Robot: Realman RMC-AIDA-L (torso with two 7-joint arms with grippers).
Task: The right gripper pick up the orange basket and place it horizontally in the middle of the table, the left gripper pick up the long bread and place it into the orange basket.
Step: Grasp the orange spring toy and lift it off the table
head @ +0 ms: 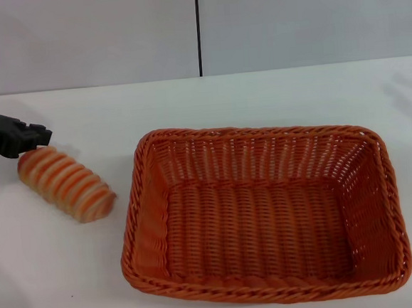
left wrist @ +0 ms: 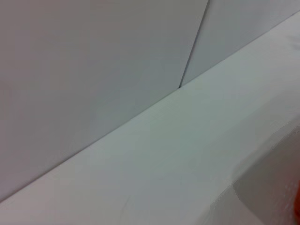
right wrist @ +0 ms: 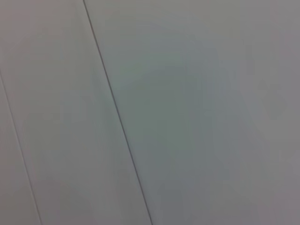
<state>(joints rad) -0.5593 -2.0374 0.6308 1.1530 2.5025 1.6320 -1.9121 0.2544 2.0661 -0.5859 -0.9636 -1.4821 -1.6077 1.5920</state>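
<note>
We see the orange basket (head: pixel 264 213) lying lengthwise near the middle of the table (head: pixel 52 280), empty. The long bread (head: pixel 66 183) lies just to its left, slanted. Our left gripper (head: pixel 42 138) reaches in from the left and sits at the loaf's far end; we cannot tell whether it is gripping it. The right gripper is out of view. The loaf looks light and ridged, so we judge a hold across its middle safest.
</note>
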